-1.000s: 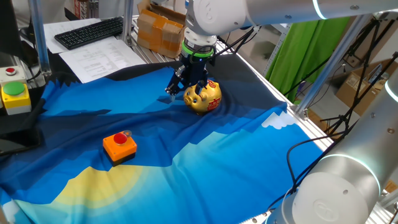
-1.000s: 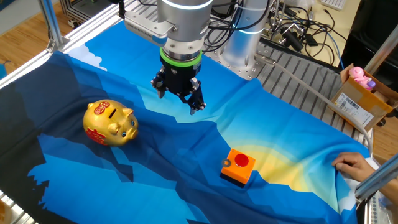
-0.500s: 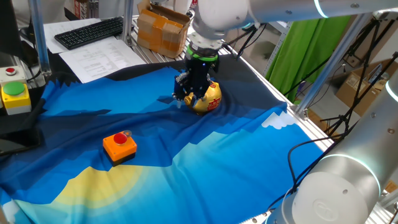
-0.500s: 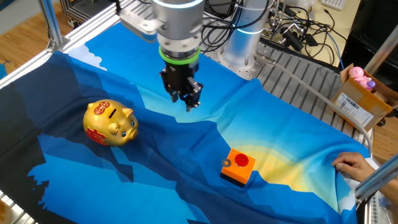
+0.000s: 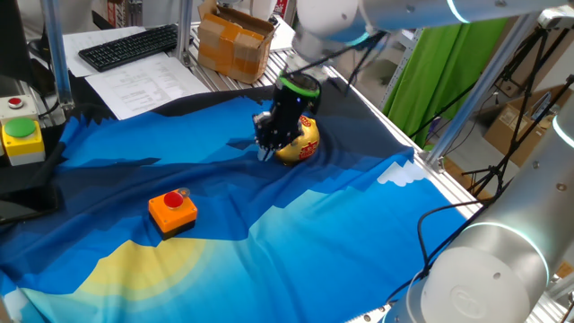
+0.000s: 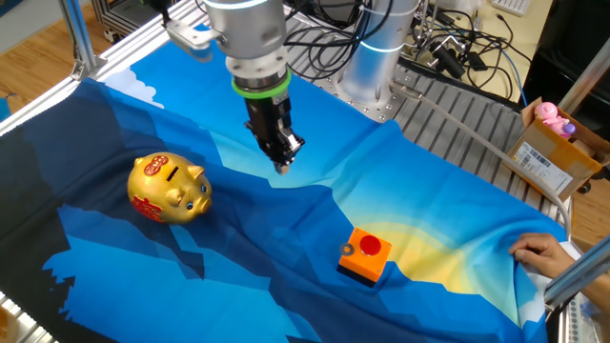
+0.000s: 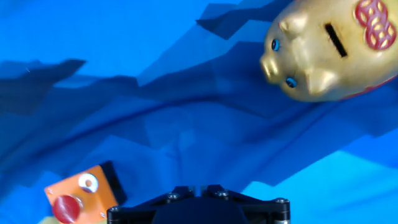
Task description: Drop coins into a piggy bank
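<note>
The piggy bank (image 6: 169,188) sits on the blue cloth (image 6: 286,257), over on one side. It is shiny gold, shaped like a pig, with red marks on its back and side and a dark slot on top. In the hand view its snout and two little blue eyes show well.

The gripper (image 6: 283,162) hangs above the cloth, near the pig but not touching it. Its two fingers look pressed close together. If a coin is pinched between them, it is too small to see, so I cannot tell.

I think the step now is closing the gripper in the air. Next, the fingers need to get a coin, if they have none, then go right over the slot and let go so the coin falls in.

An orange box (image 6: 364,255) with a red button sits well apart from the pig.
</note>
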`<state>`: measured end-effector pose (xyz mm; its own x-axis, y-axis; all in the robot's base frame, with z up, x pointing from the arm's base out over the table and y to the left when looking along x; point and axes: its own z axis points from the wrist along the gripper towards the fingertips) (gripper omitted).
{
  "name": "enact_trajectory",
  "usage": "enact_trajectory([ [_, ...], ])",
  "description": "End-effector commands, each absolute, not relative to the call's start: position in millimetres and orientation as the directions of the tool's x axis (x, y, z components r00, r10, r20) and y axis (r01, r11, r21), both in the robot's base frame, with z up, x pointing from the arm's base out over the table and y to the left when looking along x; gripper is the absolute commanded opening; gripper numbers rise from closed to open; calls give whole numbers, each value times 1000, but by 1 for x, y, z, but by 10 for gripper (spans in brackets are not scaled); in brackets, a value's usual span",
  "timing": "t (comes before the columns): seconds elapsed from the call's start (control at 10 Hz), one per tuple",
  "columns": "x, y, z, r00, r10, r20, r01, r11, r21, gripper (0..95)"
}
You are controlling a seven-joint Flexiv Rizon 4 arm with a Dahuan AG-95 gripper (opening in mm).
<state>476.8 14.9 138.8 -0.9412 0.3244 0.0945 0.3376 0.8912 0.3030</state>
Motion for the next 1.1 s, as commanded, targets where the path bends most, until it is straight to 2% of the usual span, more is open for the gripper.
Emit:
enact_trajectory([
  [0.1,483,21,128,-937,264,229,342,830,441,0],
  [0.2,482,26,126,-930,283,233,360,823,439,0],
  [0.4,480,38,127,-914,368,172,406,799,444,0],
  [0.5,480,40,128,-914,362,181,405,797,448,0],
  [0.7,488,41,133,-946,203,252,297,851,433,0],
  [1.1,516,56,129,-949,145,280,257,870,421,0],
])
